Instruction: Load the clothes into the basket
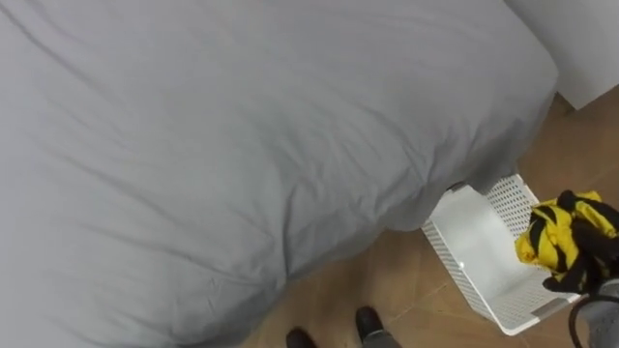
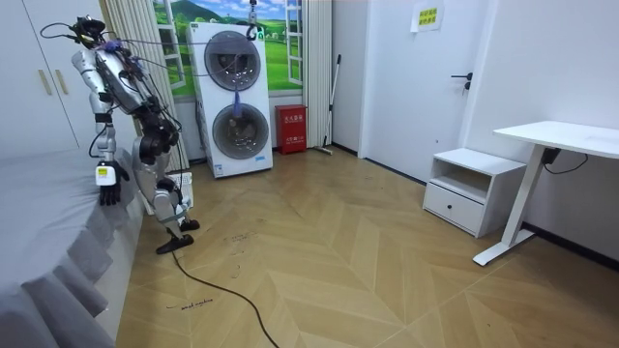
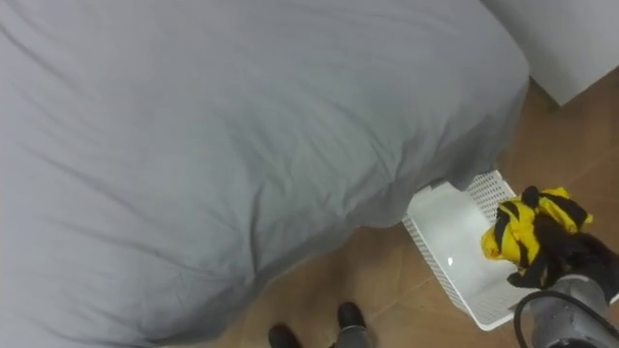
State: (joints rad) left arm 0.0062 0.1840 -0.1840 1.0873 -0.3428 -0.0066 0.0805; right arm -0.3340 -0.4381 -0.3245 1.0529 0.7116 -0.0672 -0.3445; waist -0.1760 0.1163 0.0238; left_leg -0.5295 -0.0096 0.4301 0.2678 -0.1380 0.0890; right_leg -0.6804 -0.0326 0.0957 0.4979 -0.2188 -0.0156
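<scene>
A yellow and black garment (image 1: 549, 238) (image 3: 515, 232) is bunched in my right hand (image 1: 592, 263) (image 3: 559, 257), whose dark fingers curl round it. The hand holds it just above the right end of a white perforated basket (image 1: 476, 253) (image 3: 443, 244). The basket stands on the wooden floor at the corner of the bed, and its inside looks bare. In the room view I stand bent forward beside the bed, with the basket (image 2: 183, 186) by my legs. My left hand (image 2: 109, 188) hangs relaxed over the bed's edge, holding nothing.
A grey-sheeted bed (image 1: 242, 145) takes up most of the eye views, and its corner overhangs the basket's left end. A white panel (image 1: 580, 48) stands at the top right. Behind me are stacked washing machines (image 2: 237, 101). A white desk (image 2: 561, 140) and a cabinet (image 2: 469, 188) stand far off.
</scene>
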